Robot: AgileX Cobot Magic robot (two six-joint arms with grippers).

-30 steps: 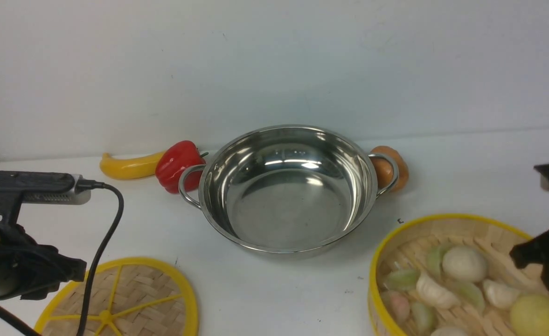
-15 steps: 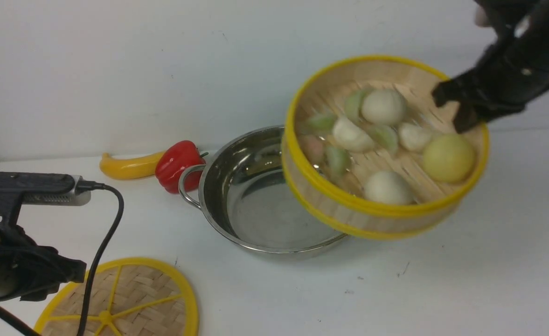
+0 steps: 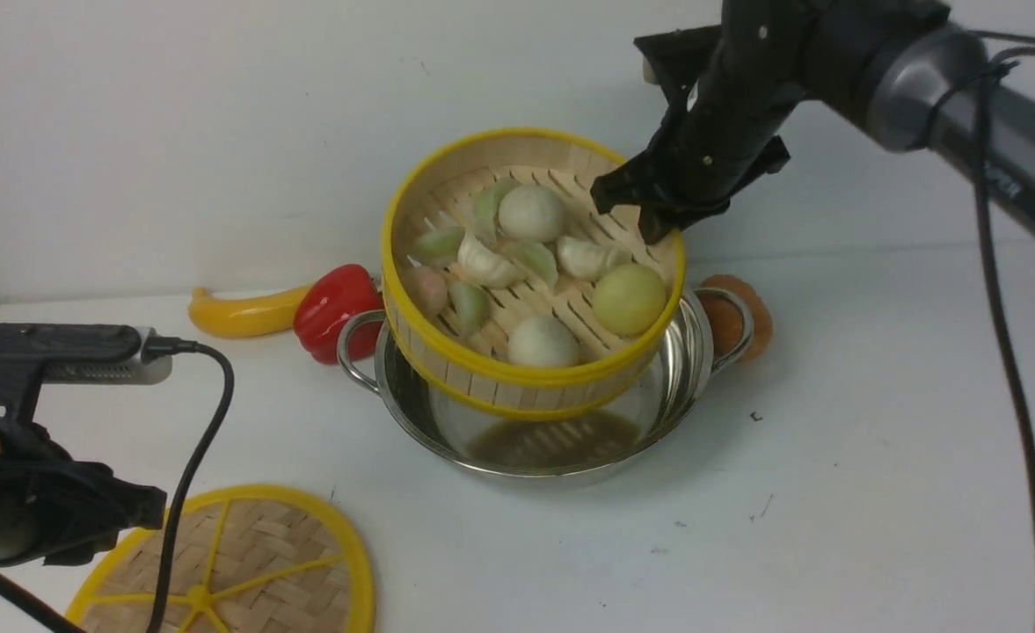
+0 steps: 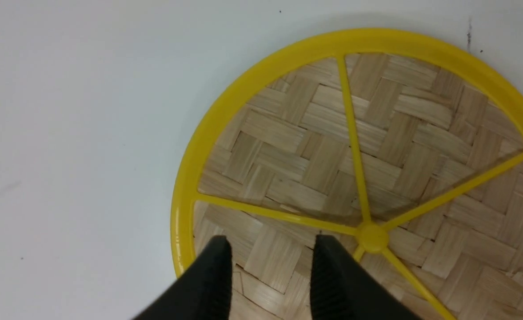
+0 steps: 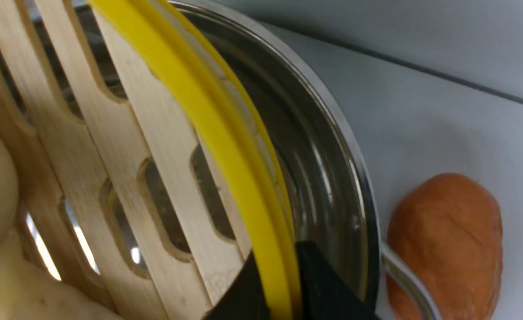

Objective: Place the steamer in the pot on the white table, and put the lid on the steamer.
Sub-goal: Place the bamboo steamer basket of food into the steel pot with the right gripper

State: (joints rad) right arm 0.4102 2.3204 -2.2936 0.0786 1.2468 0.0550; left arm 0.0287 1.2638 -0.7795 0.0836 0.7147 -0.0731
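The steamer (image 3: 530,281), a bamboo basket with a yellow rim, holds pale dumplings and buns. It hangs tilted over the pot (image 3: 688,369), and its near lower edge dips inside the pot's rim. My right gripper (image 3: 649,220) is shut on the steamer's far right rim; in the right wrist view the gripper (image 5: 279,289) pinches the yellow rim (image 5: 217,124), with the pot's wall (image 5: 332,151) just beyond. The lid (image 3: 244,563) lies flat on the white table (image 3: 878,492) at the front left. Just above the lid (image 4: 354,146), my left gripper (image 4: 272,253) stands open, holding nothing.
A yellow toy fruit (image 3: 236,314) and a red pepper (image 3: 332,308) lie behind the pot's left handle. A brown lump (image 3: 739,321) sits against its right handle and shows too in the right wrist view (image 5: 443,240). A wall stands close behind.
My right gripper has carried the steamer from the table's front right, up and to the left, to over the pot. The left arm and the lid have not moved.
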